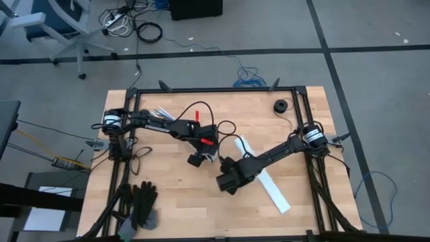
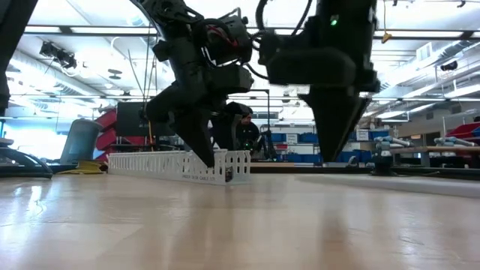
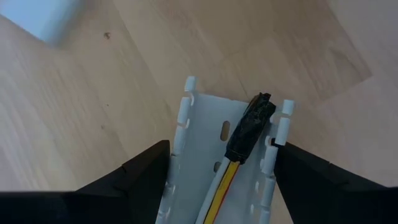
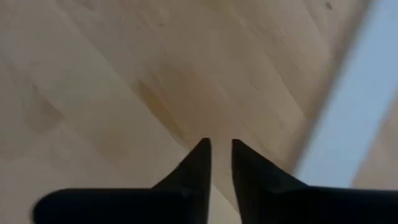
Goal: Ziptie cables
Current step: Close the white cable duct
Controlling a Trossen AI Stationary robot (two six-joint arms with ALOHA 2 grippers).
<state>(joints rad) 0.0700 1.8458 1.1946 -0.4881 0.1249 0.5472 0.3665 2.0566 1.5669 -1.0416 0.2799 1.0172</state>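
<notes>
The cables (image 3: pixel 227 177) lie inside the long white slotted channel (image 3: pixel 205 134), seen clearly only in the left wrist view: yellow and red strands run lengthwise along the channel's floor and end in a dark wrapped tip (image 3: pixel 252 126) close to the channel's open end, so their long axis follows the channel's own. The left gripper (image 3: pixel 221 180) straddles that end of the channel, one dark finger (image 3: pixel 146 174) outside each slotted wall, held wide and apart from the cables; whether the fingers press on the walls cannot be told. In the high view the channel (image 1: pixel 272 189) lies slantwise near the middle of the table (image 1: pixel 161 215), one end under the left gripper (image 1: pixel 196 160) and the other running toward the far left. The right gripper (image 4: pixel 221 155) hangs over bare wood just beside a flat white strip, its fingers drawn almost together with only a thin gap and nothing between them; in the high view it (image 1: pixel 227 181) is low near the table's middle. The table is pale butcher-block wood with a black frame around it, a pair of dark gloves (image 1: pixel 140 202) at its near left and a small black roll (image 1: pixel 281 105) at its far right. Beyond it the floor is grey with black tape lines, coiled cords and an office chair (image 1: pixel 54 23); the low view looks into a bright workshop with shelving and benches.
</notes>
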